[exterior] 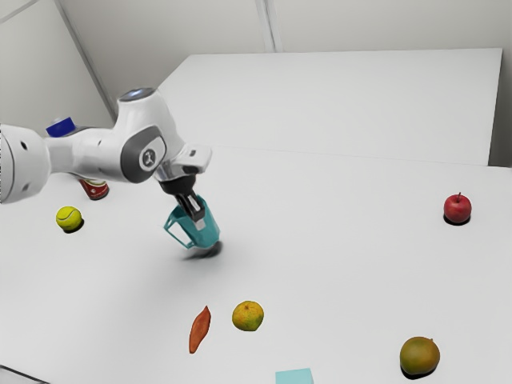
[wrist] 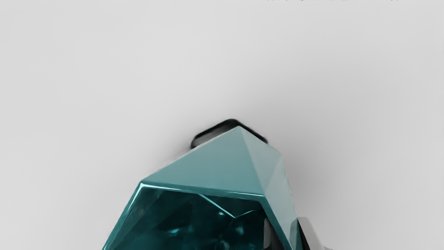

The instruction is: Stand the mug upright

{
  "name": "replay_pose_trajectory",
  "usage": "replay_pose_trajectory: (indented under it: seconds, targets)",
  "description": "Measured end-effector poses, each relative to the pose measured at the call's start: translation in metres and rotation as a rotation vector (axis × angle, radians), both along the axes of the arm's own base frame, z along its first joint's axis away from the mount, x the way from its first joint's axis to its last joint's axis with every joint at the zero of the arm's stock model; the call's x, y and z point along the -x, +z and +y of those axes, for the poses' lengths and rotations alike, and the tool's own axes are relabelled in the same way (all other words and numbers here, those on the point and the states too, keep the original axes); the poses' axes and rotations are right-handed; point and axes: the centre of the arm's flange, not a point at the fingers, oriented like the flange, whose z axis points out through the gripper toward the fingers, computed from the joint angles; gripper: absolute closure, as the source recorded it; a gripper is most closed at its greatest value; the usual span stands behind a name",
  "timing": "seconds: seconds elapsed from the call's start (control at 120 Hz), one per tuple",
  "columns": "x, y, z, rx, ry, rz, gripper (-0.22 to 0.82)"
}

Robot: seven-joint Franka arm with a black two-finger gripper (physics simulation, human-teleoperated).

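- While the fingers (exterior: 199,222) grip the wall of the teal mug (exterior: 210,231), one inside and one outside, the mug leans, its rim toward the exterior view's left.
- Handle (exterior: 170,218) points to the exterior view's left. Dark shadow lies under the base; contact with the table (exterior: 344,264) cannot be determined.
- Near side of the mug: an orange-brown, elongated item (exterior: 199,330) and, just right of it, a yellow-green citrus fruit (exterior: 248,316). These are apart from the mug.
- Near edge of the exterior view: a pale teal block (exterior: 294,377), partly cut off.
- Exterior view's right: a red apple (exterior: 458,208) farther back, a brownish-green fruit (exterior: 420,356) nearer. Both stand well apart from the mug.
- Exterior view's left: a tennis ball (exterior: 69,218), with a red can (exterior: 95,190) just beyond.
- Arm (exterior: 96,153) partly covers the can and a blue-topped object (exterior: 61,126).
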Motion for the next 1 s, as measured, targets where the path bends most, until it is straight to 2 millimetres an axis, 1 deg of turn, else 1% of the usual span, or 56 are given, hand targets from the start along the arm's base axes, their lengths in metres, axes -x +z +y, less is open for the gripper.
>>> replay_pose_trajectory:
  seconds: [0.083,0.158,0.233,0.317,0.358,0.458,0.517,0.592,0.7,0.792,0.9,1.0]
  targets:
    - [0.003,-0.008,-0.013,-0.013,0.016,0.005,0.77]
    - [0.006,-0.015,-0.017,-0.024,0.045,0.013,0.77]
    - [0.007,-0.021,-0.011,-0.029,0.089,0.018,0.77]
    - [0.006,-0.024,0.005,-0.03,0.154,0.021,0.75]
    - [0.005,-0.024,0.014,-0.029,0.187,0.02,0.7]
    - [0.004,-0.024,0.029,-0.026,0.249,0.021,0.52]
    - [0.004,-0.024,0.03,-0.025,0.268,0.021,0.42]
    - [0.004,-0.022,0.026,-0.027,0.279,0.016,0.32]
    - [0.005,-0.012,0.013,-0.033,0.28,-0.003,0.21]
    - [0.006,0.003,0.002,-0.042,0.278,-0.03,0.14]
    - [0.004,0.026,-0.009,-0.05,0.275,-0.063,0.09]
    - [-0.007,0.061,-0.009,-0.045,0.294,-0.102,0.05]
